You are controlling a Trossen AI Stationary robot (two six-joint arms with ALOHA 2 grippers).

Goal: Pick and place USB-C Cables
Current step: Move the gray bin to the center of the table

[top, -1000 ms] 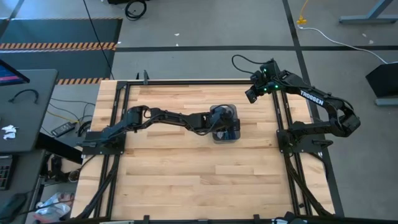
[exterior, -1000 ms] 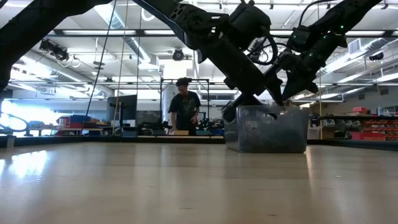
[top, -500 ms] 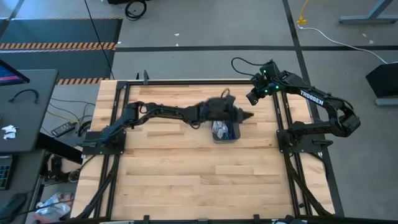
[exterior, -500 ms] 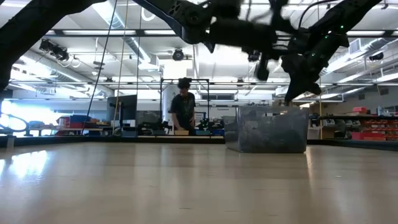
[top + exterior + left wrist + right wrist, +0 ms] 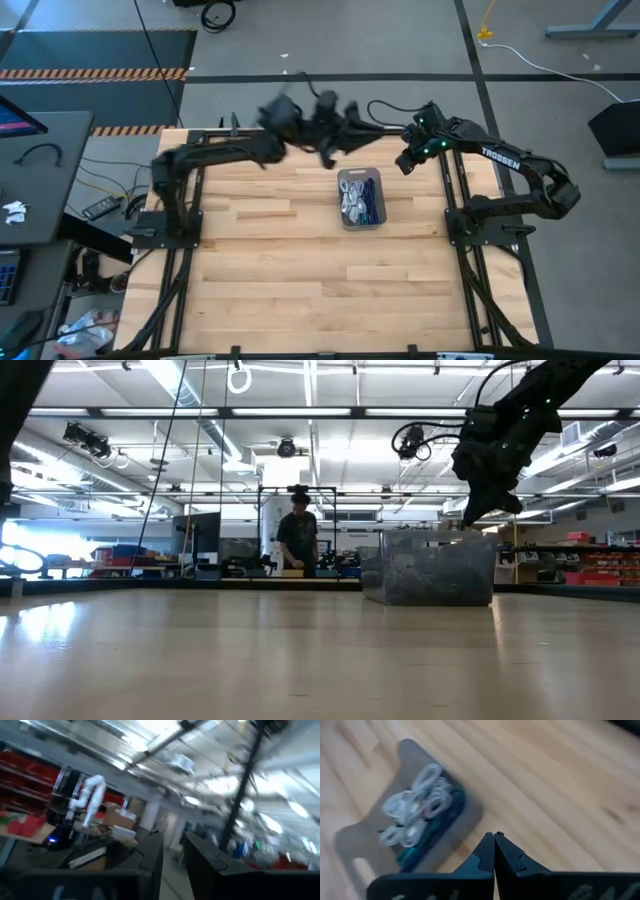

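Workshop background: ceiling strip lights, shelving, one person standing beyond the far edge. Butcher-block wooden desk, pale planks, black frame rails. Grey translucent rectangular tray right of centre, holding USB-C Cables: coiled white, teal, dark blue bundles. Left gripper raised over far edge, fingers slightly apart, holding nothing visible. Right gripper near far right corner, fingers together, empty.

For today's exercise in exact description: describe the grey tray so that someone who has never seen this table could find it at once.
Start at the wooden table under the two dark arms. Right of its middle, toward the far edge, stands the grey translucent tray. It is the only container on the wood, filled with white, teal and dark blue cable bundles.
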